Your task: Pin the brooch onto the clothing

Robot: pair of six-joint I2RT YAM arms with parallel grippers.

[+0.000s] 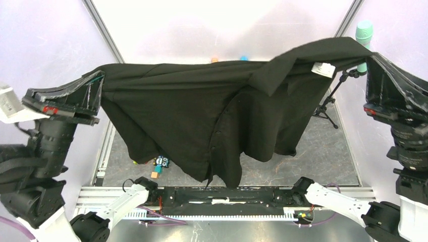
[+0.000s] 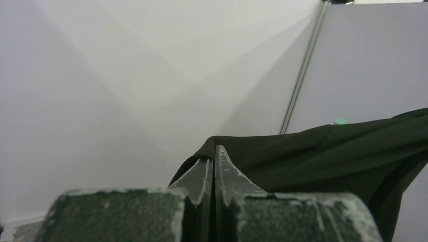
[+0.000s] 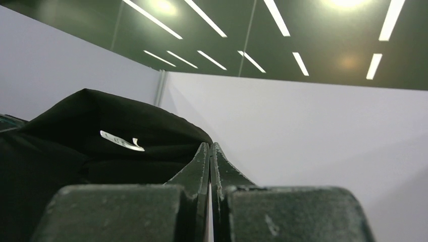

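Shirt (image 1: 192,111) aloft, left pincer (image 1: 99,80), right pincer (image 1: 371,63) clamping

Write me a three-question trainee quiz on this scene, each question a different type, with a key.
1. Fill in: the left fingers and right fingers are both ___ on the shirt.
2. True or false: the shirt is folded in a neat pile.
3. The white label sits nearer: A the left fingers, B the right fingers, C midway between them.
Key: 1 shut; 2 false, it hangs spread between the two arms; 3 B.
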